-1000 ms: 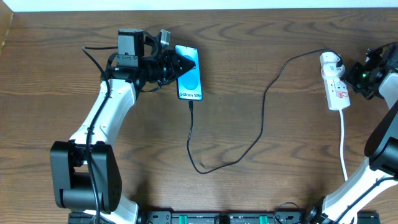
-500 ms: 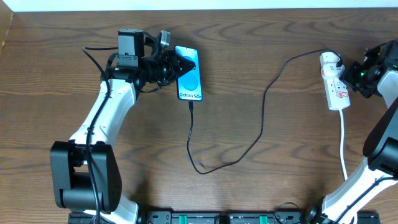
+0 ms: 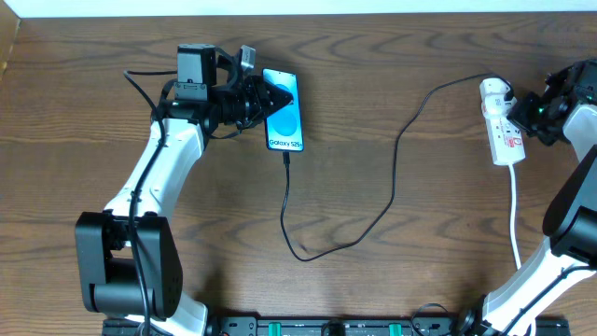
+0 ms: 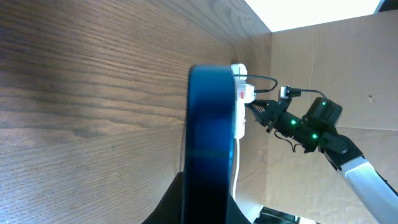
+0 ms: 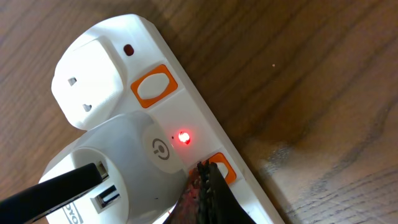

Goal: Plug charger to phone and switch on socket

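The phone (image 3: 284, 119) is held above the table at the back left, its blue screen lit, seen edge-on in the left wrist view (image 4: 208, 143). My left gripper (image 3: 270, 101) is shut on the phone's sides. The charger's black cable (image 3: 392, 177) runs from the phone's bottom edge across the table to the white adapter (image 5: 134, 165) plugged into the socket (image 3: 504, 126). My right gripper (image 5: 208, 180) is shut, its tips pressing an orange switch (image 5: 221, 169) on the socket. A red light (image 5: 183, 137) glows beside that switch.
The socket's white cord (image 3: 516, 219) runs toward the front right. A second orange switch (image 5: 153, 86) and an empty outlet cap (image 5: 90, 81) sit further along the strip. A white wall edge runs behind the table.
My right gripper has shifted very slightly at the socket. The left arm and the phone have not moved.
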Controlling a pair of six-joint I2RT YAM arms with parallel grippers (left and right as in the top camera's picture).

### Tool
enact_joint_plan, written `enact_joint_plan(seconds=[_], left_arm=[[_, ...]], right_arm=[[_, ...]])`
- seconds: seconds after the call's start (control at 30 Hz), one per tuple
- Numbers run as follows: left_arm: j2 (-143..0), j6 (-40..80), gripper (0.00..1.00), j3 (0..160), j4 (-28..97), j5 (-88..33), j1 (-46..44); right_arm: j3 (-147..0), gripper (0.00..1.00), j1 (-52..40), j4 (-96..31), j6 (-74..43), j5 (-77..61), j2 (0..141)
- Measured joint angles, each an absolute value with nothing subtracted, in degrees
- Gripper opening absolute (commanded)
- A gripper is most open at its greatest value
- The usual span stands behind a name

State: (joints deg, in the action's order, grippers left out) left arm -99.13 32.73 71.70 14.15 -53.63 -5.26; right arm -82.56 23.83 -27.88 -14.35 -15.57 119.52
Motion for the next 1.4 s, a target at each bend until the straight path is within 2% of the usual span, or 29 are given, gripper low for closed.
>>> enact_joint_plan(seconds=[0.2,0.47,0.57,0.8,0.97,1.4], left_arm=[[-99.13,32.73,0.07,71.70,14.15,-53.63,-5.26],[-99.13,32.73,0.07,71.70,14.17,-53.63,-5.26],[-99.13,31.46,0.07,71.70,14.85,-53.63,-5.26],[-99.57,25.58,0.07,71.70,19.38,-53.63,-5.26],[-104.86,23.20,0.07,71.70,19.90,-53.21,-5.26],[-112.75,22.41,0.07,71.70,19.99,-49.63,-5.26]], right_arm=[[-82.50,0.01,26.65,-29.02,-15.51,-20.60,116.95],[-82.81,0.01,34.59,-33.50,-17.61,-24.10,96.29],[-83.26,0.01,34.50,-36.95,-17.47,-24.64,91.81],[-83.18,0.01,30.72,-40.01,-16.84,-24.73,90.15],[-83.13,0.01,25.76,-40.01,-16.34,-24.14,90.15],[-83.13,0.01,11.42,-41.15,-14.24,-15.90,90.15]])
